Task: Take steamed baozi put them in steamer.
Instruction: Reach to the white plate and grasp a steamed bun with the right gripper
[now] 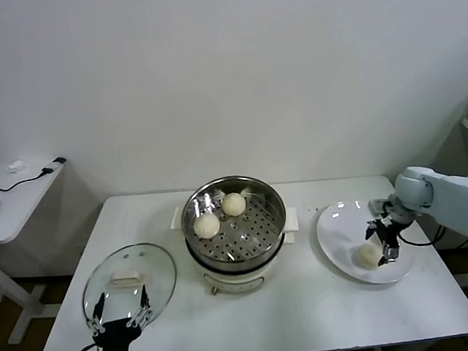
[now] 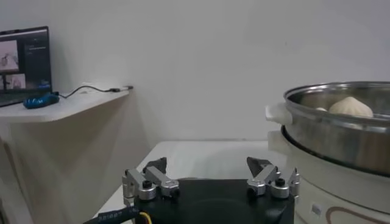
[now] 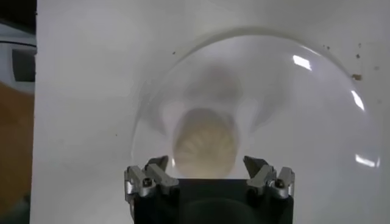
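The steel steamer [image 1: 234,221] sits mid-table on its white cooker base and holds two baozi [image 1: 207,225] [image 1: 233,204]. In the left wrist view the steamer [image 2: 341,131] shows with one baozi [image 2: 350,106] above its rim. A third baozi [image 1: 368,255] lies on the white plate [image 1: 338,232] at the right. My right gripper [image 1: 382,241] hovers just above that baozi, open, jaws either side of it without touching; it shows in the right wrist view [image 3: 206,163] over the baozi [image 3: 205,143]. My left gripper [image 1: 120,320] is parked open at the front left. A fourth baozi is not in view.
A round glass lid [image 1: 129,279] with a white knob lies on the table at the front left, just beyond the left gripper. A side desk [image 1: 10,195] with a blue mouse and cable stands at the far left. The table's right edge is close to the plate.
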